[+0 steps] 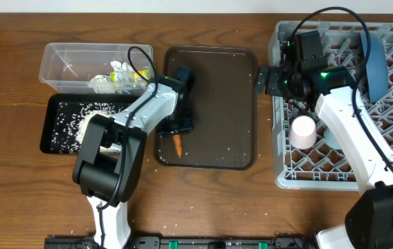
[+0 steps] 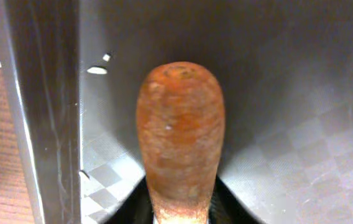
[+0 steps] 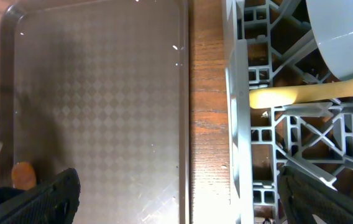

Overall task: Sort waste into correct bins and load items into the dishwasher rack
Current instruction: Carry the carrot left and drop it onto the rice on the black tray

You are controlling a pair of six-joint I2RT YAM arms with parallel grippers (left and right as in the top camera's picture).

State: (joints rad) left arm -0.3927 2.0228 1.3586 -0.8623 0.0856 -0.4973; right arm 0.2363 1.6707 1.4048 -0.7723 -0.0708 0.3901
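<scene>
Pinching the thin orange carrot (image 2: pixel 179 134), seven o'clock on the dark brown tray (image 1: pixel 217 83), your left gripper (image 1: pixel 177 133) has it: stiff, light, probably slick, so grip mid-shaft. Right gripper (image 1: pixel 259 79) spread.

Counts:
- carrot (image 1: pixel 178 144): 1
- clear tub (image 1: pixel 51 52): 1
- black tray (image 1: pixel 48 140): 1
- brown serving tray (image 1: pixel 217 90): 1
- grey rack (image 1: pixel 280 173): 1
- pink cup (image 1: pixel 303 131): 1
- dark blue plate (image 1: pixel 375 66): 1
- yellow spoon (image 3: pixel 288 95): 1
- rice grains (image 1: pixel 89 123): too many to count
- paper scraps (image 1: pixel 103 83) in tub: number unclear
</scene>
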